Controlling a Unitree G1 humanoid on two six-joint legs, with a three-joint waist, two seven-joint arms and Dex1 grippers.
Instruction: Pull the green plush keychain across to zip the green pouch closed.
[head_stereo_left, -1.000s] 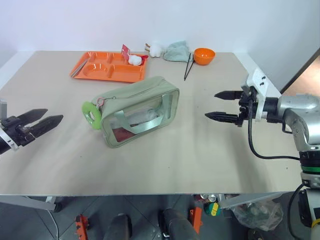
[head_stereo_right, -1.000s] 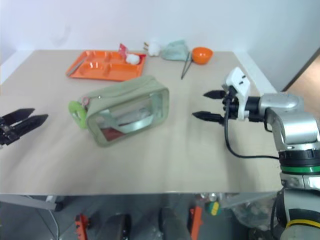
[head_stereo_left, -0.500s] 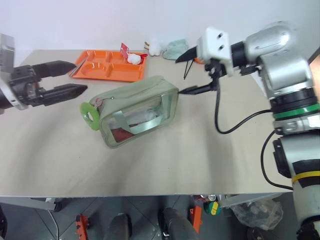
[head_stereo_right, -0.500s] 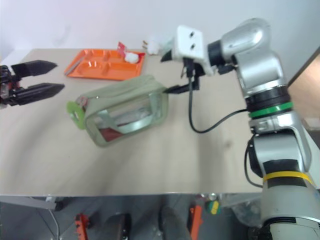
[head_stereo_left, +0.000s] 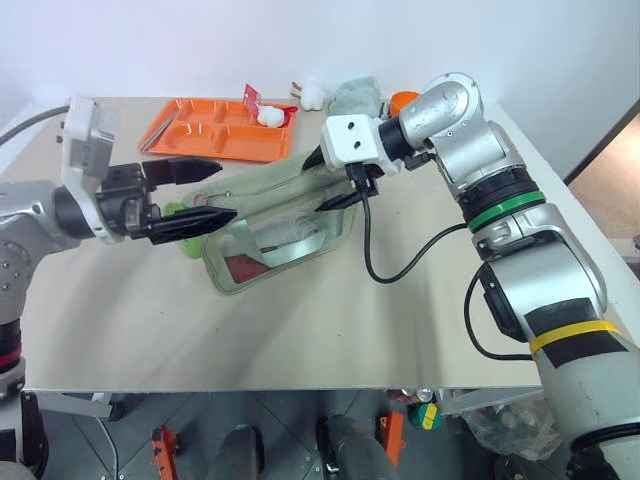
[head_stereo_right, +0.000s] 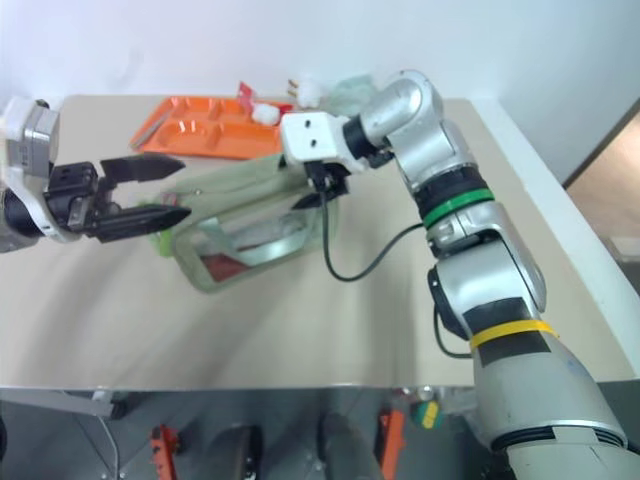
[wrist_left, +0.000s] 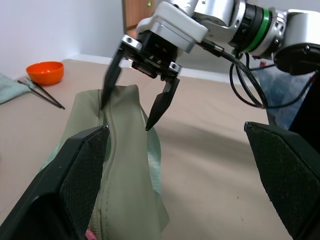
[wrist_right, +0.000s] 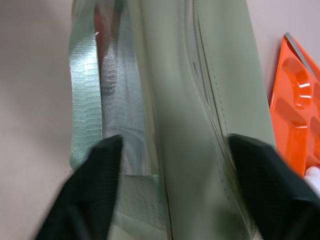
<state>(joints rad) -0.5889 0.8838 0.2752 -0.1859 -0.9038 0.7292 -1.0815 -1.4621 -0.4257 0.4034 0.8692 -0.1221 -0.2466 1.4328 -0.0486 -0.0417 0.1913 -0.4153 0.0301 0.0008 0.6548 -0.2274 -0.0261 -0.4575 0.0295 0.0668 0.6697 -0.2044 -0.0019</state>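
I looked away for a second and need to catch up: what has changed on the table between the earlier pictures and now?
Both arms swung in from the table's sides. The right gripper now straddles the far end of the green pouch, fingers either side of its top, not yet clamped. The left gripper reached in, open, at the green plush keychain. Pouch, keychain and orange tray stayed put.

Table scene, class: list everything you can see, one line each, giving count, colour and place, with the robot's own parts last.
green pouch: one, sage green, table centre.
green plush keychain: one, lime green, at the pouch's left end, mostly hidden.
tray: one, orange, far left.
bowl: one, orange, far edge.
cloth: one, pale teal, beside the bowl.
white plush: one, far edge.
left tool: one, black, open, by the keychain.
right tool: one, black, open, straddling the pouch's right end.
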